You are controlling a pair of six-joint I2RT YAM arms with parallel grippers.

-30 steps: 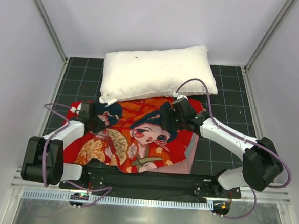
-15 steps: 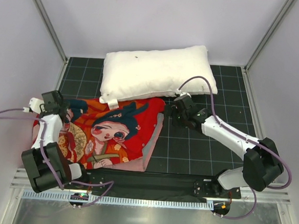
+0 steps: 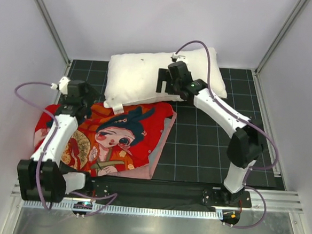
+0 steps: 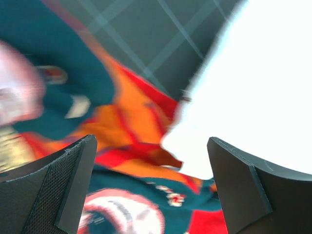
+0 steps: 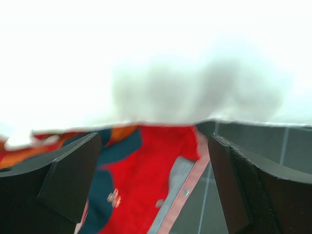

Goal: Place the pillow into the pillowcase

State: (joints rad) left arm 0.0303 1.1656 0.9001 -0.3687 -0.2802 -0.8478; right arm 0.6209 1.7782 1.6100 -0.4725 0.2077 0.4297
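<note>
**Reaching for the pillow**

The pillowcase (image 3: 109, 140) lies flat at the table's (image 3: 207, 147) near-left corner, with the left gripper (image 4: 151, 140) spread and empty over its far edge. The right gripper (image 5: 153, 136), also spread and empty, hovers over the pillow (image 3: 137, 75) at the far edge. Clamping the pillow likely comes next.

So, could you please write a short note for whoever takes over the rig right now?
Left gripper: open, empty, above the pillowcase, beside the pillow's near left corner.
Right gripper: open, empty, over the pillow's near edge.
The pillow lies at the far side, outside the pillowcase, which is spread in front.
Done: nothing inserted.
Left: open the pillowcase, slide the pillow in.
</note>
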